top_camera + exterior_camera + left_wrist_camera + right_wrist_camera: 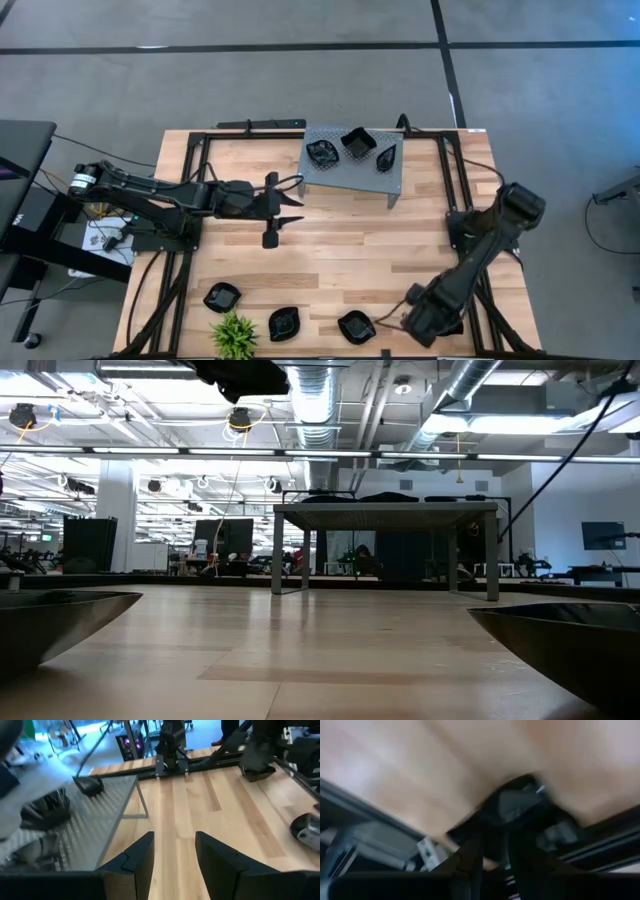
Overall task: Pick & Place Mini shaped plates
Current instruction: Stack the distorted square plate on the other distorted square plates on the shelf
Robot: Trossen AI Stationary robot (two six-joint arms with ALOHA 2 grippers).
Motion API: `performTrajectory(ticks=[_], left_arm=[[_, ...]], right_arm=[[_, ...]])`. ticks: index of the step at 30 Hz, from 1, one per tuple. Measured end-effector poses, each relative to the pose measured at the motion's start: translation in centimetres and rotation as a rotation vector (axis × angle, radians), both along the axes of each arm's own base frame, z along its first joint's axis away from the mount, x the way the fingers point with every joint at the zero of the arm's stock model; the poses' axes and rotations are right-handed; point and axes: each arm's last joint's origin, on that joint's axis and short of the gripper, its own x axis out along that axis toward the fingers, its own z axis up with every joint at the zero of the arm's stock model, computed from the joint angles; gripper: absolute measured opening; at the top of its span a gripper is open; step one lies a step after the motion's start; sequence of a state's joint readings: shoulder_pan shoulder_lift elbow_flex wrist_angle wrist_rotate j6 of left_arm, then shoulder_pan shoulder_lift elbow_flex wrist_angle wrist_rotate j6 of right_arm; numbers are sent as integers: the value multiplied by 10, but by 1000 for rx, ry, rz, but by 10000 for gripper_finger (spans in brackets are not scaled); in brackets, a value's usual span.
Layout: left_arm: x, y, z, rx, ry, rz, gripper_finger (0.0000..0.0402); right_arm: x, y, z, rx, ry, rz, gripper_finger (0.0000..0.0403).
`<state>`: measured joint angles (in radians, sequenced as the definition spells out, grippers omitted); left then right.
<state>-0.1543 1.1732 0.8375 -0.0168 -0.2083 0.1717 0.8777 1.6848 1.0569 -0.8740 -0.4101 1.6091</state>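
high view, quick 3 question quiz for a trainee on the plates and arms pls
1. True or false: three black plates sit on the grey shelf.
2. How many black plates lie along the table's near edge beside the green plant? A) one B) three C) five
3. Which gripper is at the near-edge plate farthest from the plant: the left gripper or the right gripper?

Key
1. True: the shelf holds three plates.
2. B: three, the nearest to the left arm at.
3. The right gripper; the left gripper hovers open over bare wood near the shelf.
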Motion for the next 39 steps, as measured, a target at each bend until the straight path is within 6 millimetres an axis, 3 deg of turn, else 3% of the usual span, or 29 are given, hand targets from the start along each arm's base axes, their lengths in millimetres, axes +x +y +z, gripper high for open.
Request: performTrajectory(ticks=[4, 8, 15, 24, 39], left_arm=[[2, 1, 6, 71, -56, -21, 145], [4, 2, 12, 110, -120, -27, 145], [5, 6, 13, 113, -131, -10, 145], [5, 9, 14, 90, -135, 7, 145], [5, 9, 14, 84, -136, 9, 145]], right_arm=[[8, 16, -17, 134, 125, -7, 98], [10, 20, -19, 116, 185, -34, 102], [1, 34, 6, -14, -103, -110, 102], [-26, 52, 6, -34, -102, -138, 102], [-35, 35, -16, -125, -111, -23, 102]])
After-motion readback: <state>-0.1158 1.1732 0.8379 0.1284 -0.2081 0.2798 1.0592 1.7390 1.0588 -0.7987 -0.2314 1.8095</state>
